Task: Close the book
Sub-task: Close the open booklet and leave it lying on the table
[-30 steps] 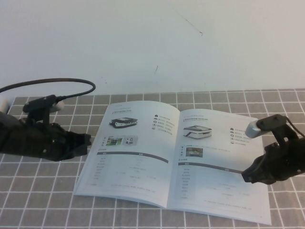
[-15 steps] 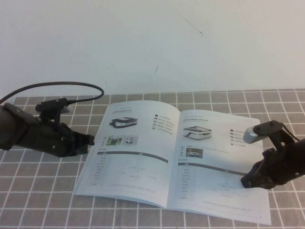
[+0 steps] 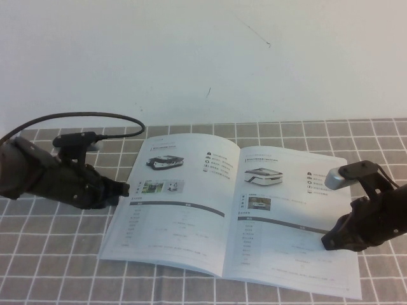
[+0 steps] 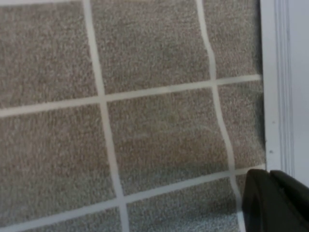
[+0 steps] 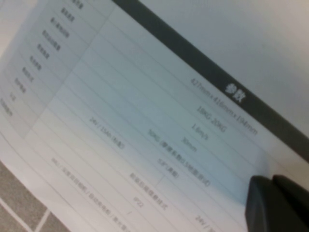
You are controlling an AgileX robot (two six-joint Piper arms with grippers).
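1. On the grey woven cloth with a white grid [image 3: 51,254], the white stapled booklet [image 3: 210,203] lies open and flat, 2 pages up, spine running roughly toward the robot.
2. Legible print: the right wrist view shows a dark header bar [image 5: 193,63] with "参数" on it. The rows below read roughly "18KG-20KG", "1.6m/s" and "30mm". Other lines are too soft to read.
3. Both pages carry a product photo of a low white-and-black machine, icon columns and a spec table. That text is too small to read in the high view.
4. Left gripper [image 3: 123,189]: low over the cloth, its tip right at the outer edge of the left page. Fingers [image 4: 277,203] are drawn together, nothing between them.
5. Right gripper [image 3: 329,241]: over the lower outer part of the right page, its tip down at the paper. Fingers [image 5: 277,205] are narrow, pressed together and empty.
6. Black cable [image 3: 82,116] arcs above the left arm.
7. Behind the cloth is a plain white wall [image 3: 191,57] with a few small dark scuffs.
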